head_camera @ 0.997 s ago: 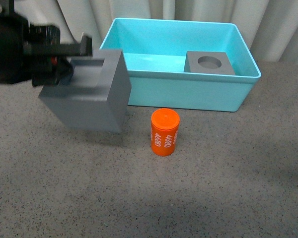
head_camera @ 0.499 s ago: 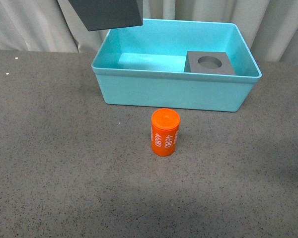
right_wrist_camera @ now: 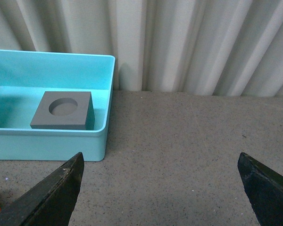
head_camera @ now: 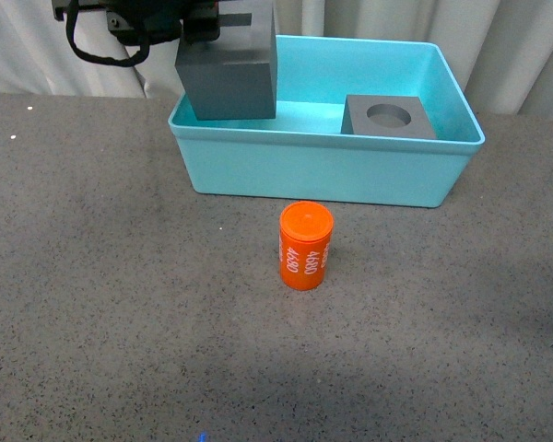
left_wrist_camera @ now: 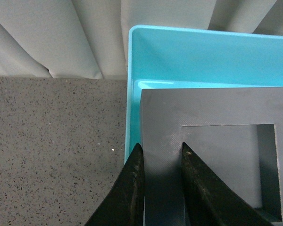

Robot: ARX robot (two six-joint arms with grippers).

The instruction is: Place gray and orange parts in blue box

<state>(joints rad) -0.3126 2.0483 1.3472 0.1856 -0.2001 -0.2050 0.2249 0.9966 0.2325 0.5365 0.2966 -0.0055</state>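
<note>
Half a second ago the gray cube with the square recess (head_camera: 229, 78) was cut off by the top edge of the front view. It now hangs lower, over the left end of the blue box (head_camera: 332, 170), clear of the floor of the box. The left tool (left_wrist_camera: 161, 149) is clamped on one wall of this cube, with one finger outside and the other inside the recess. The box, the orange cylinder (head_camera: 305, 247) and the gray cube with the round recess (head_camera: 390, 117) have not moved.

Both cubes are matte dark gray. The cylinder stands upright on the speckled tabletop (head_camera: 120, 322) in front of the box, printed "4680" in white. The round-recess cube lies inside the box at its right end. The right tool (right_wrist_camera: 160, 157) gapes wide and holds nothing.

That makes two cubes, one cylinder and one box.
</note>
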